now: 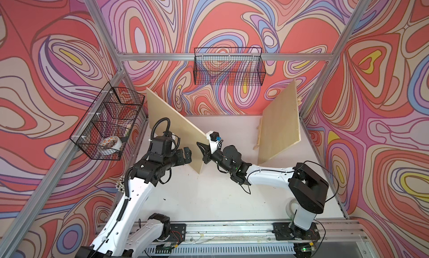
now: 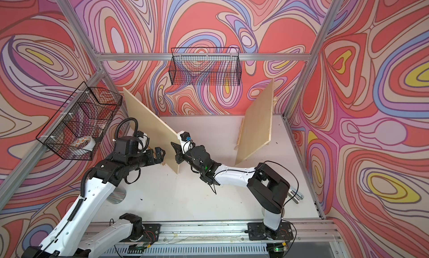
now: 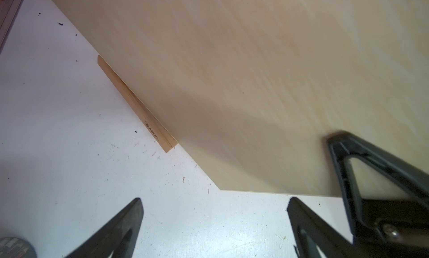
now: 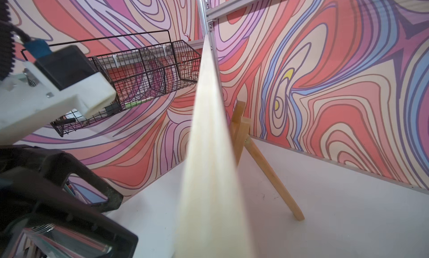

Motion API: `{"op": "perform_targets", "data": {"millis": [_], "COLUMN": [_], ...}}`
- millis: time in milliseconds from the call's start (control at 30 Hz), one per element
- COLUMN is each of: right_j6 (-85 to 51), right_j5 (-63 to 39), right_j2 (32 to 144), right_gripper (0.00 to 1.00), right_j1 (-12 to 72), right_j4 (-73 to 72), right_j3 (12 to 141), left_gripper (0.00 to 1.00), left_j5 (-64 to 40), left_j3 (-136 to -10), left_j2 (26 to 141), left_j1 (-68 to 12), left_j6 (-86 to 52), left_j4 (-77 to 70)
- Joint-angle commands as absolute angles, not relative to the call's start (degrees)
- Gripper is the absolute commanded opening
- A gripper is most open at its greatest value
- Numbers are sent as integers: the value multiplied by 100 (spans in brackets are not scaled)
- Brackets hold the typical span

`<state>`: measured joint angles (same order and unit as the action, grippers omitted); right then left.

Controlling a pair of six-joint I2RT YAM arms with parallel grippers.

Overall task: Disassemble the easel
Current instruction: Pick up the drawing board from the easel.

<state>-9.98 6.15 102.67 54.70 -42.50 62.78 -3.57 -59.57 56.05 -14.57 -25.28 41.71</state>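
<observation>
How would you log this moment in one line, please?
right gripper: shut on left board | left gripper: open | easel: standing

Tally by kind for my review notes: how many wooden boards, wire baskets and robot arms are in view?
Wooden boards: 2
Wire baskets: 2
Robot arms: 2
Total: 6

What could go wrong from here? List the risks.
The right end effector pinches only one edge of the pale plywood board; it may twist or slip when lifted.
The wooden easel legs behind could tip or drag along.
The open left end effector sits close and might be struck.
</observation>
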Motion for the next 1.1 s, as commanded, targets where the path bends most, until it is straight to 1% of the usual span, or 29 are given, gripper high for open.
{"op": "perform_targets", "data": {"millis": [0, 233, 467, 733, 967, 1067], "right_j6": [-976, -1613, -2010, -1929, -1814, -1853], "right_j5": [786, 685, 365, 348, 484, 470], "right_j2": [10417, 10471, 10564, 10399, 10187, 9850], "right_gripper": [0, 0, 0, 0, 0, 0], "right_j1": [5411, 5191, 5177, 5171, 5176, 5177], "right_j4": [-4516, -5068, -5127, -4814, -4715, -4519], "right_j3": [6460, 6881, 7706, 8317, 8418, 8416], "left_gripper": [99, 99, 100, 100, 100, 100], "left_j5": [-200, -84, 35, 116, 176, 159], "left_j3": [-5906, -5904, -5893, -5905, -5896, -5895], "left_j2": [5546, 5485, 5370, 5269, 5195, 5168], "left_j1": [-1429, -1429, -1431, -1424, -1425, -1430], "left_j6": [-2618, -2592, -2531, -2491, -2479, -2466], "left_j4": [4135, 4153, 4153, 4163, 4166, 4162]}}
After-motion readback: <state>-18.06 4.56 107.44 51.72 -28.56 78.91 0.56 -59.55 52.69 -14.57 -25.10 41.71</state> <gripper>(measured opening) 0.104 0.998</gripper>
